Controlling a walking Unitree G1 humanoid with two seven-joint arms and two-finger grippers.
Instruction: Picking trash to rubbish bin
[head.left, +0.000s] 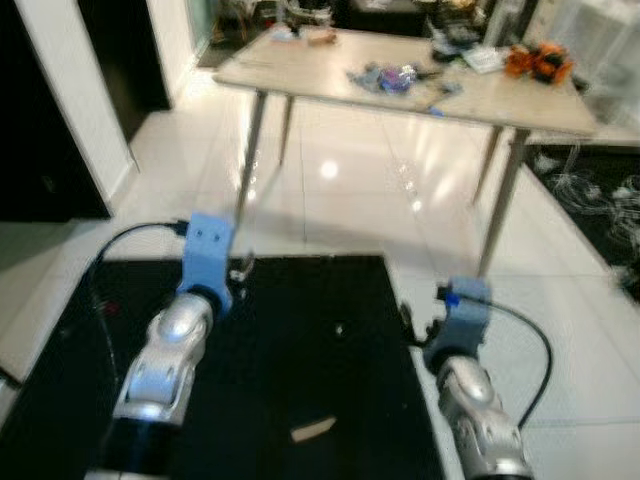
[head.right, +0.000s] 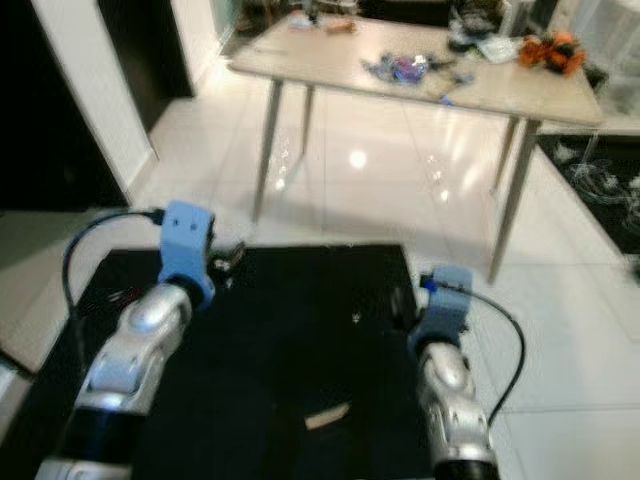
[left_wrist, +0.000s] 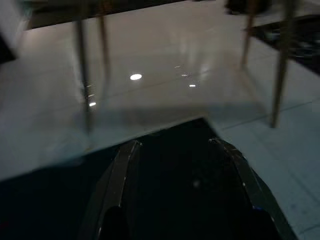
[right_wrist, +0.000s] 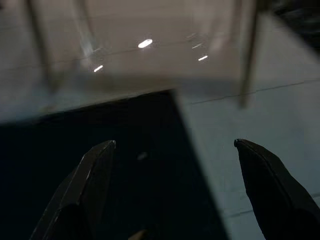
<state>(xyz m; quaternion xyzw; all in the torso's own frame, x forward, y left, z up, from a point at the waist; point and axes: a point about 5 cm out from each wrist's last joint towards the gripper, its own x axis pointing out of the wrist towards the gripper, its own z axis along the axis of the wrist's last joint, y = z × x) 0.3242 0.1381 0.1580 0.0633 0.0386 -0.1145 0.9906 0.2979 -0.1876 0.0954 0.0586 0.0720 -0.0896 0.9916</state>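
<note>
Hovering over black floor mat: left claw fingers spread, nothing pinched; right claw above mat's right edge, fingers spread wide, nothing pinched. Lying on mat between both arms, near edge: tan paper scrap. Standing beyond mat: tabletop carrying clutter.

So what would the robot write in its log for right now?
left gripper: jaws open, over black mat | right gripper: jaws open, at mat edge | scrap: lying on mat | table: ahead, cluttered
</note>
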